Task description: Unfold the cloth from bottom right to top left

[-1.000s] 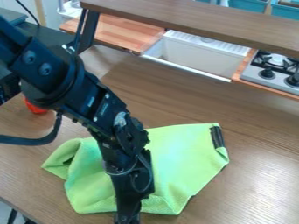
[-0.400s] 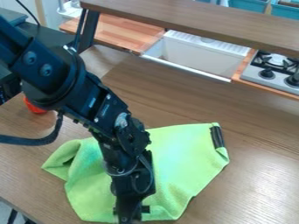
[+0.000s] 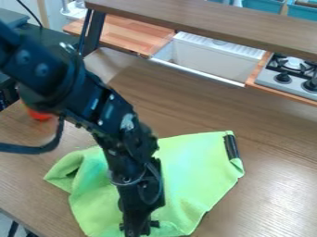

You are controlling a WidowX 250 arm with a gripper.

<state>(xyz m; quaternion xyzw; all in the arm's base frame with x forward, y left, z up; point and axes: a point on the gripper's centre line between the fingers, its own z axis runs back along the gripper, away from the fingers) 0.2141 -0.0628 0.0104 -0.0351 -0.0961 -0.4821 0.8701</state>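
The lime-green cloth is located on the wood-grain table, in the near part of the view, with its left portion bunched into a raised fold. A black strip is seen at its upper right corner. The black gripper is positioned low over the near portion of the cloth, close to the bottom edge of the view.

The step in hand is judged to be the engagement of the near edge, with unfolding incomplete. For the next move, a secure hold on 1 layer only should be confirmed; the layer should then be raised and carried toward the top left. If 2 layers are caught together, the whole cloth may be dragged.

Whether the gripper is open, closed or clamped on fabric cannot be determined. Its point of contact with the cloth is too dark to be made out. The middle of the cloth is covered by the robot arm, and its nearest edge is cut off at the bottom of the view.
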